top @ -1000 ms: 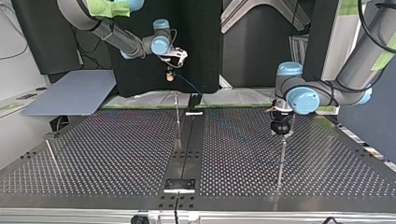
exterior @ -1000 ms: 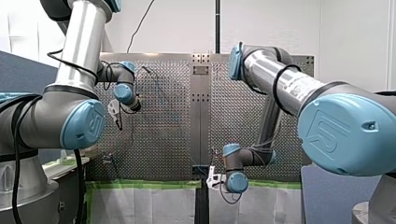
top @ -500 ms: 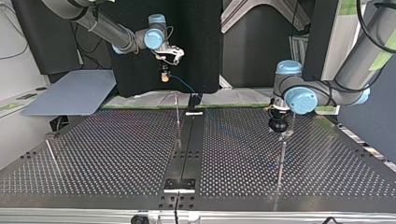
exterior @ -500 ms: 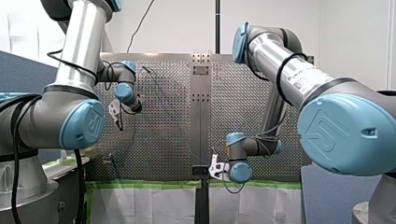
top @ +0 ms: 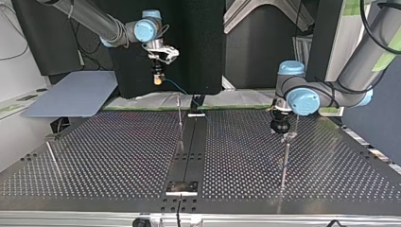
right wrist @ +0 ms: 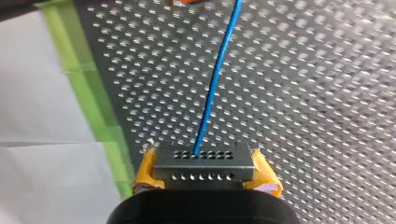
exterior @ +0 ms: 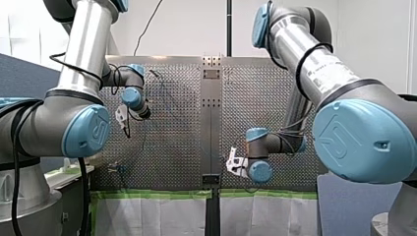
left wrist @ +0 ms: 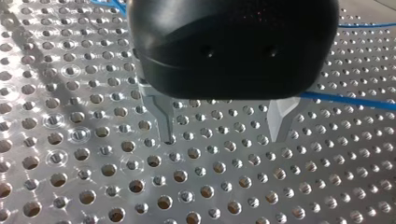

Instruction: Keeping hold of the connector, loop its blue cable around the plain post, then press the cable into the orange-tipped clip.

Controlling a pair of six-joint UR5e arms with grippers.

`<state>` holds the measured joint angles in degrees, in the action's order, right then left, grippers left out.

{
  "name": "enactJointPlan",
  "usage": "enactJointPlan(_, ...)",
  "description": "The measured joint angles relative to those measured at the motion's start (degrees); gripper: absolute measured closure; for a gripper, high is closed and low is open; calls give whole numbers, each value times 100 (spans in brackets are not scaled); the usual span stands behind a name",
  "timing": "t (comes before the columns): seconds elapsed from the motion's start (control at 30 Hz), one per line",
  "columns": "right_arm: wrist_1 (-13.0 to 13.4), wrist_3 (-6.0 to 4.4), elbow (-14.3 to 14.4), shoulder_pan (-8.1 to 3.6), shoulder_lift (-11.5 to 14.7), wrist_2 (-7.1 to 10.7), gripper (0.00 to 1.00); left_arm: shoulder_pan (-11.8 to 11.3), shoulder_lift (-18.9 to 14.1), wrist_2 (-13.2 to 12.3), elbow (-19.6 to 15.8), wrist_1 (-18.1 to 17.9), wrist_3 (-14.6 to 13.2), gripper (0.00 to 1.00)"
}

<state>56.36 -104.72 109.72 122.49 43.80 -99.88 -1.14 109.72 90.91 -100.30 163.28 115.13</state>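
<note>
In the top view my left arm enters at 2 o'clock. Its wrist is bent so that the left gripper (top: 280,127) points straight down, close over the perforated table (top: 118,161). The left wrist view shows its metal fingers (left wrist: 163,122) spread apart with nothing between them and the tips near the holes. A thin metal post (top: 285,161) stands at this gripper's 6 o'clock, near it.

My right arm enters at 11 o'clock. The right gripper (top: 156,79) hangs pointing down, well above the plate at its far edge. Its yellow pads (right wrist: 147,170) are clamped on the connector (right wrist: 203,161).

The connector is a dark grey block with two rows of small holes in its face. The blue cable (right wrist: 217,79) leaves the row of holes farther from the gripper and runs straight ahead of the gripper toward the orange-tipped clip (right wrist: 187,2), of which only an edge shows. In the top view the cable slopes from the connector toward 4 o'clock, down to a black fixture (top: 196,101).

Green tape (right wrist: 93,88) lines the table edge beside the right gripper. A centre post (top: 179,120) stands at the connector's 5 o'clock; whether the cable touches it cannot be told. A third post (top: 52,158) stands at the view's 8 o'clock. The posts stand well apart.
</note>
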Motion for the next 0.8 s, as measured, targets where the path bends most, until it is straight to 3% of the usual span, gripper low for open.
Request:
enactJointPlan(0.23,381,4,382,-73,382,11,100,8,1,16,-2,3,0,0)
enactJointPlan(0.37,623,69,622,-124,573,5,100,10,1,56,-2,3,0,0)
enactJointPlan(0.8,1387,125,1290,-153,64,1,100,22,2,105,-2,4,0,0)
